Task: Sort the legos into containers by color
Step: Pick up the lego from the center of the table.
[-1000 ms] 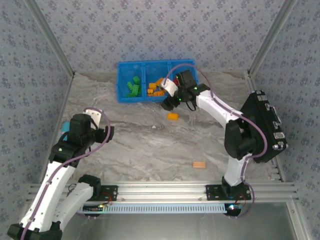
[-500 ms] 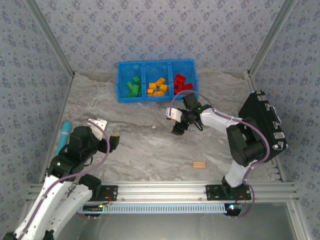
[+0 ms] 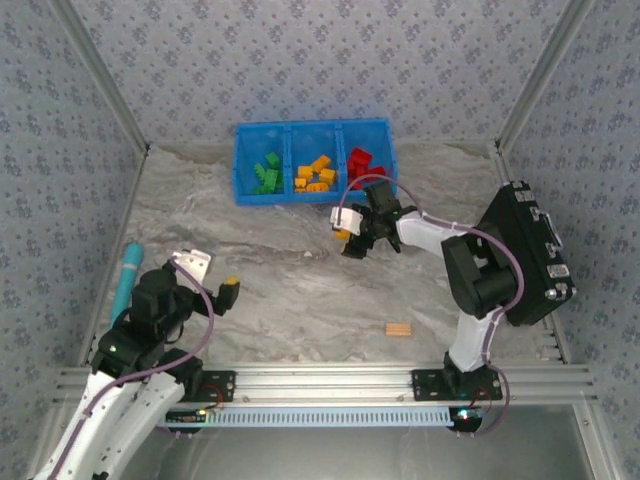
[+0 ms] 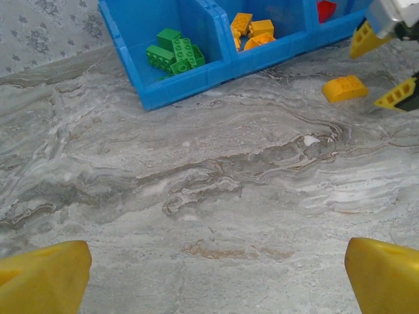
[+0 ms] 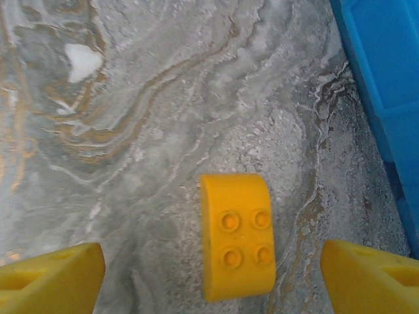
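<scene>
While left end effector (image 4: 213, 278) and right end effector (image 5: 211, 275) gape, bin (image 3: 290, 197) holds green, orange, red legos (image 3: 316, 175) separately

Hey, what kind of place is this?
Probably a lab robot test booth: a left arm and right arm bolted to an aluminium rail, patterned backdrop walls around a marble-look table, and a blue bin of colour-sorted bricks.

Grey marble tabletop (image 3: 300, 295), patterned blue-grey walls (image 3: 300, 60), alu rail (image 3: 330, 378) at front.
</scene>
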